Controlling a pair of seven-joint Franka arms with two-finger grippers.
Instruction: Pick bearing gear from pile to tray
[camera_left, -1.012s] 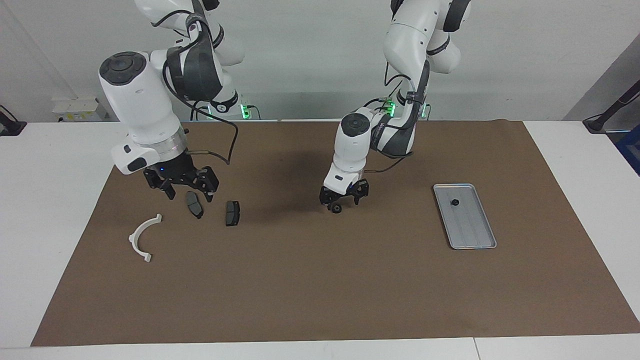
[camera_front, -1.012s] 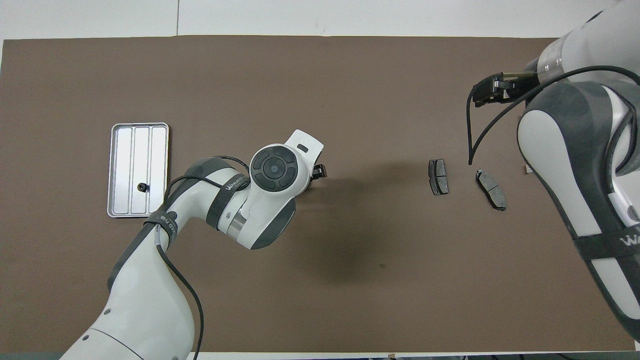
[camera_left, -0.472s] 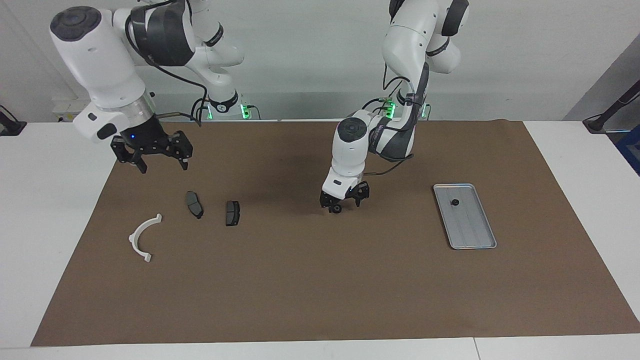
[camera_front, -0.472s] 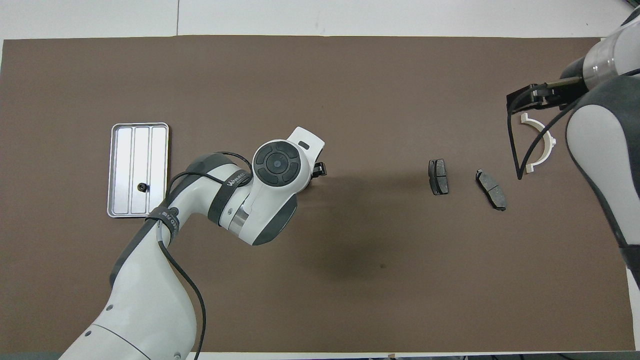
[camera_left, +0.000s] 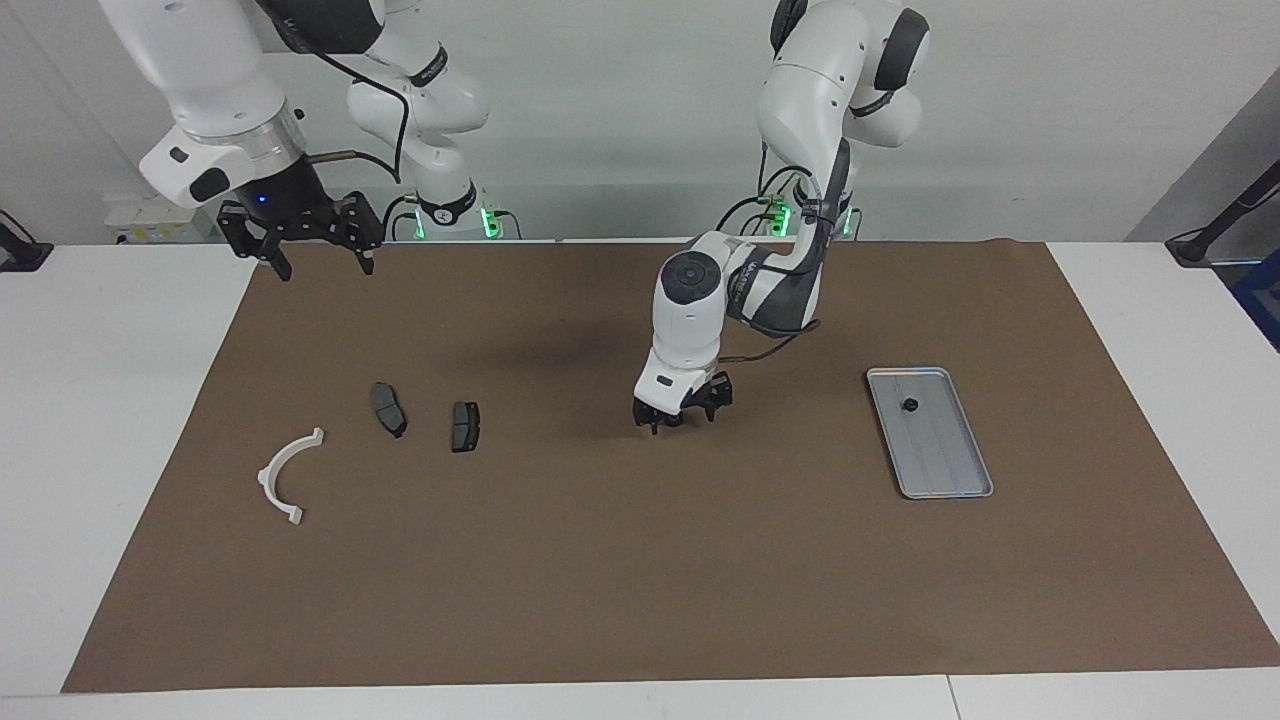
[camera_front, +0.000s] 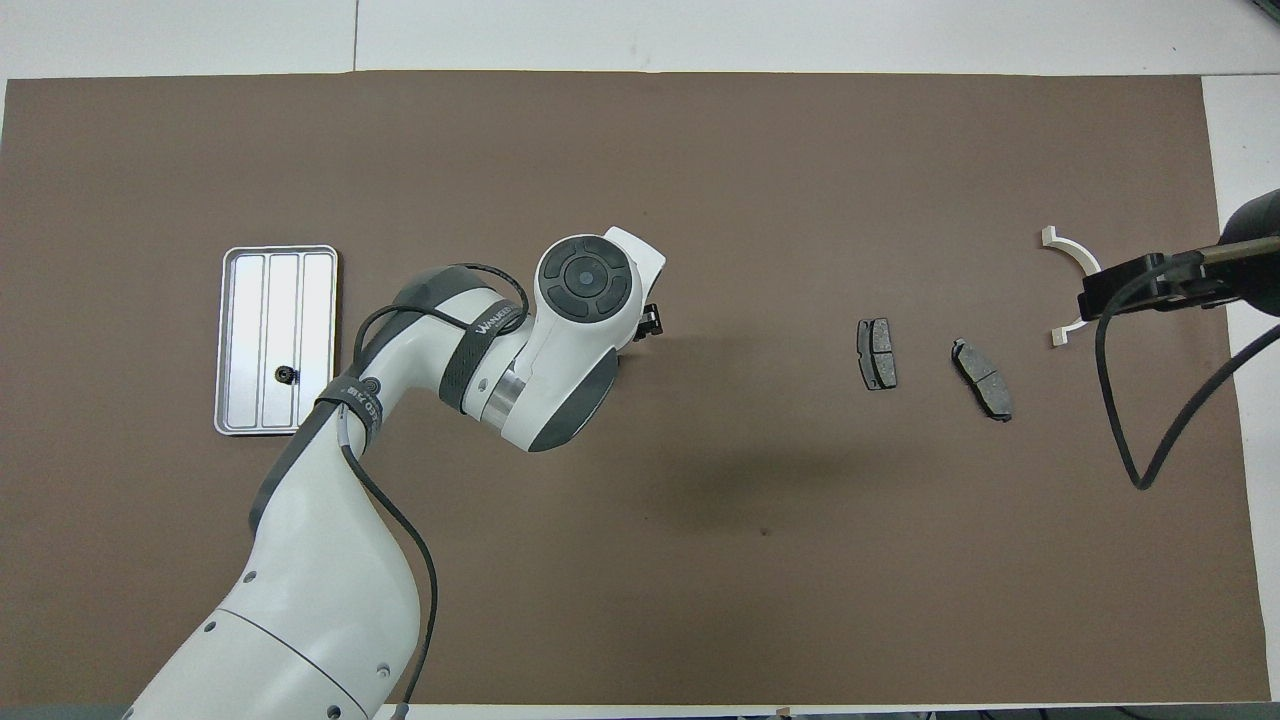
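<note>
Facing view: the left gripper hangs low over the middle of the brown mat on the tabletop, jaws spread around a small dark round piece, apparently a bearing gear; whether they touch it I cannot tell. The tray lies toward the left arm's end of the tabletop, one black gear already in it. The right gripper waits high over the mat's corner at the right arm's end, jaws wide and empty.

Overhead view: the left arm's wrist hides its gripper and the piece. The tray shows its ridged bottom with the gear in the end nearer the robots. Two brake pads and a white arc bracket remain toward the right arm's end.

The step in hand looks like grasping the second gear. Next, the jaws must close squarely on it, lift, then carry it to the tray.
</note>
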